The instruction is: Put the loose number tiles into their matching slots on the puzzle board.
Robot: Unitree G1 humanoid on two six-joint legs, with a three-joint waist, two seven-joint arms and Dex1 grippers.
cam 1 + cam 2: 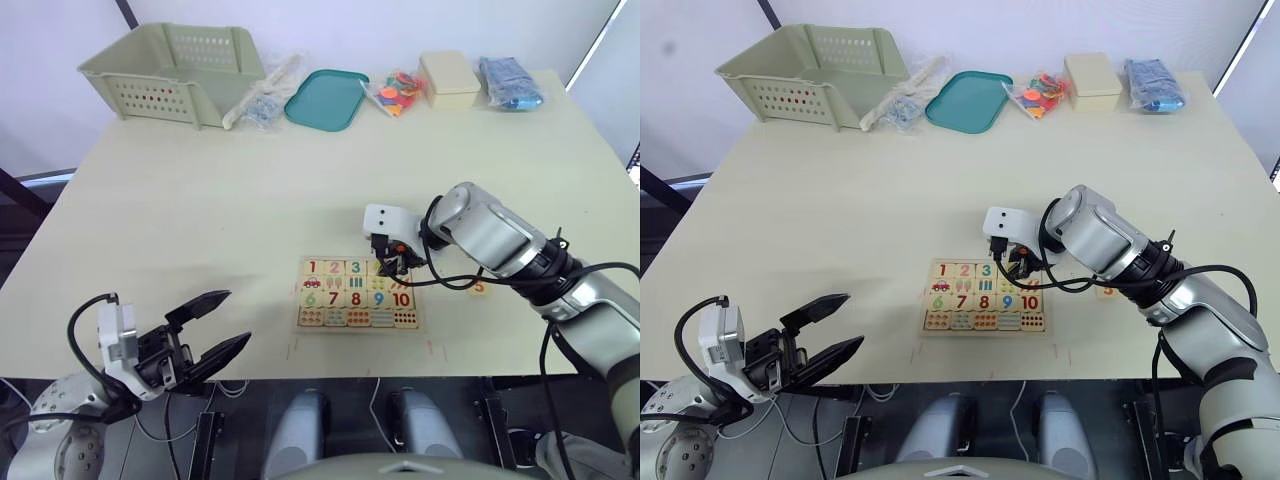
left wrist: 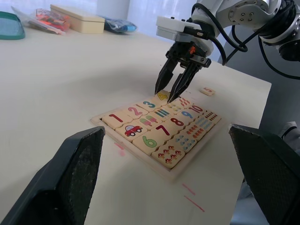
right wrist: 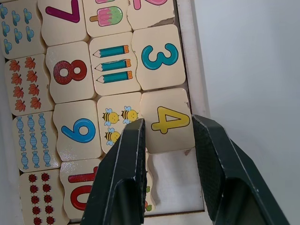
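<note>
Pale and broad, the worktop [image 1: 200,210] carries the puzzle board [image 1: 360,294] near its front edge, directly under my right pincer [image 1: 392,268]. That pincer points down at the board's top row, its fingers [image 3: 123,178] parted a little on either side of the yellow 4 tile [image 3: 166,121], which sits in its slot next to the blue 3 tile [image 3: 158,57]; I cannot tell whether the fingers touch it. Just past the 4, at the end of the row, one slot [image 3: 171,176] lies bare. Further along the row from my right pincer are the 1 tile [image 2: 115,118] and the 2 tile [image 2: 135,111], both seated. The 5 tile [image 1: 480,288] lies loose on the worktop, off the board, near my right forearm.

My left pincer [image 1: 212,330] hangs spread wide and holding nothing, above the front part of the worktop and well apart from the board.

Far beyond both pincers, along the back edge, stand a green basket [image 1: 175,72], a teal tray [image 1: 326,99], a cream box [image 1: 449,79] and some bags of small pieces [image 1: 395,92].
</note>
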